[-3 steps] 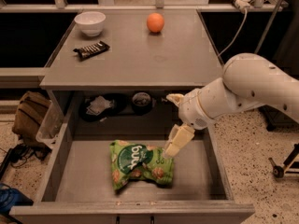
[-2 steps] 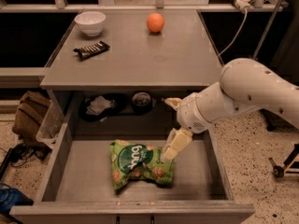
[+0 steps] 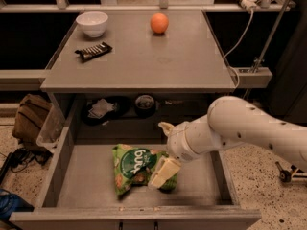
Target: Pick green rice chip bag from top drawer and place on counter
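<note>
The green rice chip bag (image 3: pixel 132 166) lies flat on the bottom of the open top drawer (image 3: pixel 81 183), at its middle. My gripper (image 3: pixel 157 155) reaches in from the right on the white arm (image 3: pixel 249 128) and is open. Its lower finger (image 3: pixel 164 172) lies over the bag's right edge. Its upper finger (image 3: pixel 165 127) points toward the back of the drawer. Nothing is held. The grey counter (image 3: pixel 158 61) is above the drawer.
On the counter are a white bowl (image 3: pixel 92 23) at the back left, a black candy bar (image 3: pixel 93 51) in front of it, and an orange (image 3: pixel 159 23) at the back middle. Dark items (image 3: pixel 144 103) sit on a shelf behind the drawer. A brown bag (image 3: pixel 29 121) lies on the floor at left.
My gripper has moved left and down into the drawer. Its lower finger now overlaps the bag's right edge. The bag has not moved.
</note>
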`<state>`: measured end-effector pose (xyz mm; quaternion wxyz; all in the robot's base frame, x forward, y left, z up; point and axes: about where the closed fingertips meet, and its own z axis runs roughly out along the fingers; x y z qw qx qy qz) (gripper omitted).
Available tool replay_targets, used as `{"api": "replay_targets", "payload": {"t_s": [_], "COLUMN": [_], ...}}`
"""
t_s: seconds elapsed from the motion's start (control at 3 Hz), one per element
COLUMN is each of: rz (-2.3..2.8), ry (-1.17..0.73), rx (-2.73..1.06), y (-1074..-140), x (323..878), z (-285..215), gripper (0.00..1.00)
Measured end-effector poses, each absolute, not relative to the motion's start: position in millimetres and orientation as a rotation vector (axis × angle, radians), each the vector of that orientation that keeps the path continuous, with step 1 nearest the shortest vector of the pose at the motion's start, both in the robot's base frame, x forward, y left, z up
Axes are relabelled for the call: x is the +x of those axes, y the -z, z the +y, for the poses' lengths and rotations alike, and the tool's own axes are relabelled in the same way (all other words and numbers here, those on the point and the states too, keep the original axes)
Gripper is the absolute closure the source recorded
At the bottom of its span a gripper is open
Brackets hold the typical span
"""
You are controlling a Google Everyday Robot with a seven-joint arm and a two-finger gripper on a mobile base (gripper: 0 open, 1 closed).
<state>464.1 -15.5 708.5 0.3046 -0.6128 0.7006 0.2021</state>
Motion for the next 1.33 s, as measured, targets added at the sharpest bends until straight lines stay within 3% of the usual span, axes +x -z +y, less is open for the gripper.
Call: {"api": "replay_targets", "payload": {"t_s": [1.33], "rz": [1.869], "ry": [-0.573], "rx": [-1.594], "y": [-625.3], "x": [495.7], "z": [17.1], "gripper": [0.00]}}
